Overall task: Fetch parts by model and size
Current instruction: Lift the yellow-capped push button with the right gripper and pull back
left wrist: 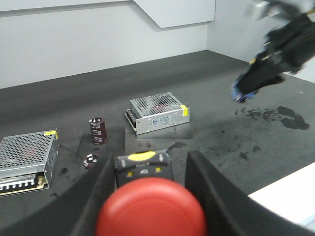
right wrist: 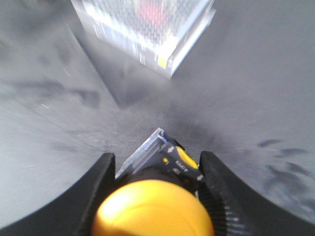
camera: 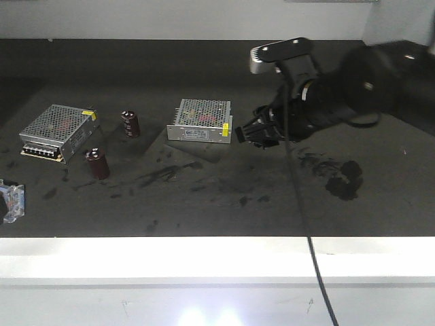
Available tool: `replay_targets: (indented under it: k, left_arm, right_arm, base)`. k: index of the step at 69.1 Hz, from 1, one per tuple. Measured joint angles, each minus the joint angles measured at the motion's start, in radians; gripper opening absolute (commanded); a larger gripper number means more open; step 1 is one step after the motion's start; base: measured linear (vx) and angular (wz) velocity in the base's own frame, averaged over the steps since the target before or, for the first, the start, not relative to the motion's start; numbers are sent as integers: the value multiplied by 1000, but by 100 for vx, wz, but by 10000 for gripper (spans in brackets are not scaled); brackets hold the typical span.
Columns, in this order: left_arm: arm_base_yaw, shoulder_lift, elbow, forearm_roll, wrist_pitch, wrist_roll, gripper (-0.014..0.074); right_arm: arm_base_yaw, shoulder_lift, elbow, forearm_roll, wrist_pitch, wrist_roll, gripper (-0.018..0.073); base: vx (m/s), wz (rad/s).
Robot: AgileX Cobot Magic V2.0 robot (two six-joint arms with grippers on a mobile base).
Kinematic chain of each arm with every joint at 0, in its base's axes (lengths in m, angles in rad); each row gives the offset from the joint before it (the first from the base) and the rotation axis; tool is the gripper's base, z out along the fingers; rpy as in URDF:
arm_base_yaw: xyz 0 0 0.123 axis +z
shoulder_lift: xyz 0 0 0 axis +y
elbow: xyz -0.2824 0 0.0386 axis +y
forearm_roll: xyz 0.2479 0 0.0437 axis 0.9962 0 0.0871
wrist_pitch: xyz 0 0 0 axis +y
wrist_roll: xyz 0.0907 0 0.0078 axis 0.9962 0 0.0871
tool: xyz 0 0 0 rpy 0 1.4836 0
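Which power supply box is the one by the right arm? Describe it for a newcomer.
On the dark table, two silver perforated boxes lie in a row. Take the middle box, just left of the right gripper. Unlike the far-left box, its front face carries a white label, not a terminal strip.

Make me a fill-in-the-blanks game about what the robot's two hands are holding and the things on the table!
1. The left gripper holds a button switch with a ____ cap.
2. The right gripper holds a second switch with a ____ cap.
3. The front view shows ____ silver mesh boxes lying on the table.

Missing words: red, yellow, two.
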Motion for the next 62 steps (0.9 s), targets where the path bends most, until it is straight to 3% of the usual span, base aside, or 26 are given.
replay_targets:
  k: [32,47,54,62]
  left_arm:
    - [0,1,0,0,22,0,-8]
    - [0,74,-16,-30,68,16,-8]
    - [0,131,-56,-89,104,93,-8]
    - [0,193,-86,-209,137,197,-8]
  right_arm:
    - [0,-467,451,32,-234,-13,-5]
    - [0,-601,506,225,-230,-202,-5]
    - [0,-617,506,350,-215,-316,-5]
    - [0,-618,507,492,-206,-460,-5]
  base:
    - [0,0]
    - [0,0]
    - [0,0]
    - [0,0]
